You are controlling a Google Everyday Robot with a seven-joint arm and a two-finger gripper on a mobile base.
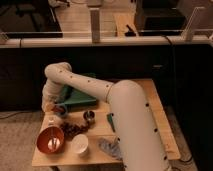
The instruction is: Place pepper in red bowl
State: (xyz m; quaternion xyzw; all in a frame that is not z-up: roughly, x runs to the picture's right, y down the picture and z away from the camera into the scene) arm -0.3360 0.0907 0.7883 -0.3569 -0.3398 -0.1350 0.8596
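On the table (150, 107) you have one red bowl (50, 138) at lower left, one white cup (80, 144) just right of it, one grape bunch (73, 128), one small metal cup (89, 116), one small blue cup (61, 110) and one green tray (80, 98). Your gripper (50, 113) hangs at the left edge, just above the red bowl. There is a small orange patch at its tip, but you cannot tell what it is. You cannot tell whether the gripper is open or closed.
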